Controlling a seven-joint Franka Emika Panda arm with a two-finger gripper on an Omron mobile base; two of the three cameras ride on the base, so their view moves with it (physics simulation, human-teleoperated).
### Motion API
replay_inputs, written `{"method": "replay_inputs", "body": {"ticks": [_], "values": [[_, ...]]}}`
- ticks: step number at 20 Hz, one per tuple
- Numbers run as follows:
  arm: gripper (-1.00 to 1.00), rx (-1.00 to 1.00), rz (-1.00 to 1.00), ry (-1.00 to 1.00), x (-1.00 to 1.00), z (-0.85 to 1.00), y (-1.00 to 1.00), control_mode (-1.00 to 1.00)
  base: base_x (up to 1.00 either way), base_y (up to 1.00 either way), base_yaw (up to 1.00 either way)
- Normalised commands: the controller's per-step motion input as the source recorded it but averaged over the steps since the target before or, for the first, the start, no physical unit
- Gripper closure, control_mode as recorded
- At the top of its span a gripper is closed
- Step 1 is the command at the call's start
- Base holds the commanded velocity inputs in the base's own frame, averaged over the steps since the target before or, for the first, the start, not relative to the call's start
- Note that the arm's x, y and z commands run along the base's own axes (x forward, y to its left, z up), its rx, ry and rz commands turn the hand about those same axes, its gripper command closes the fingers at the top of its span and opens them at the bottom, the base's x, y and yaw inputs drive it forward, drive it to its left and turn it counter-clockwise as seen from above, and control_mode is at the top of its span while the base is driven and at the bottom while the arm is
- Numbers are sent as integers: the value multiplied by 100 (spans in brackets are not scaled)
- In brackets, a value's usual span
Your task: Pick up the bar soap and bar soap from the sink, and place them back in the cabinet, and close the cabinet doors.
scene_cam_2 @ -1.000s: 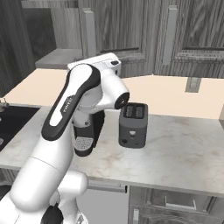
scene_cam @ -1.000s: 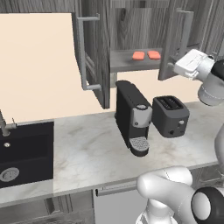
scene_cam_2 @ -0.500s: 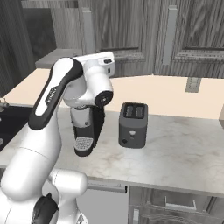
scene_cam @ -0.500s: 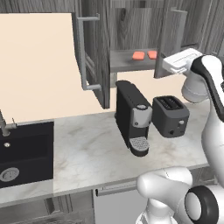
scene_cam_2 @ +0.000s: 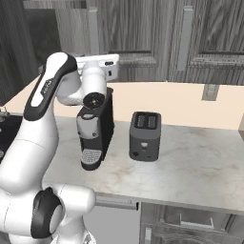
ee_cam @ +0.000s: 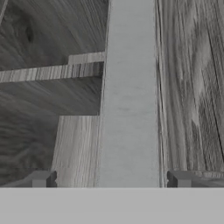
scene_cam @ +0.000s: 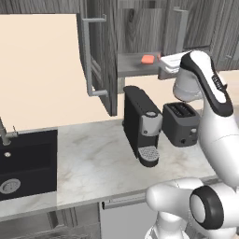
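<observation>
Bar soap [scene_cam: 147, 59] on cabinet [scene_cam: 135, 65] shelf.

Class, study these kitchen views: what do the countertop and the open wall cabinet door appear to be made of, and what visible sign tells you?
The pale countertop looks like polished marble: faint grey-brown veins cross it. The dark grey open cabinet door looks like matt stained wood: streaky grain. Both are rendered, so only apparent.

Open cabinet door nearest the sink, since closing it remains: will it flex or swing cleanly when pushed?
The open cabinet door looks like a rigid wood-grain panel, so it should swing as one piece, not flex. Its long bar handle stands proud on posts, likely offering a firm push point.
</observation>
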Motion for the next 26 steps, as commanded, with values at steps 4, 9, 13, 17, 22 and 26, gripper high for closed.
{"method": "replay_inputs", "body": {"ticks": [4, 9, 13, 17, 22, 26], "values": [[-100, 0, -12, 0, 34, 0, 1, -100, 0, 0, 0], [-100, 0, -6, 0, 23, 0, 0, -100, 0, 0, 0], [-100, 0, -2, 0, 11, 0, 0, -100, 0, 0, 0], [-100, 0, -1, 0, 11, 0, 0, -100, 0, 0, 0], [-100, 0, -1, 0, 20, 0, 0, -100, 0, 0, 0], [-100, 0, 0, 0, 26, 0, 0, -100, 0, 0, 0]]}}
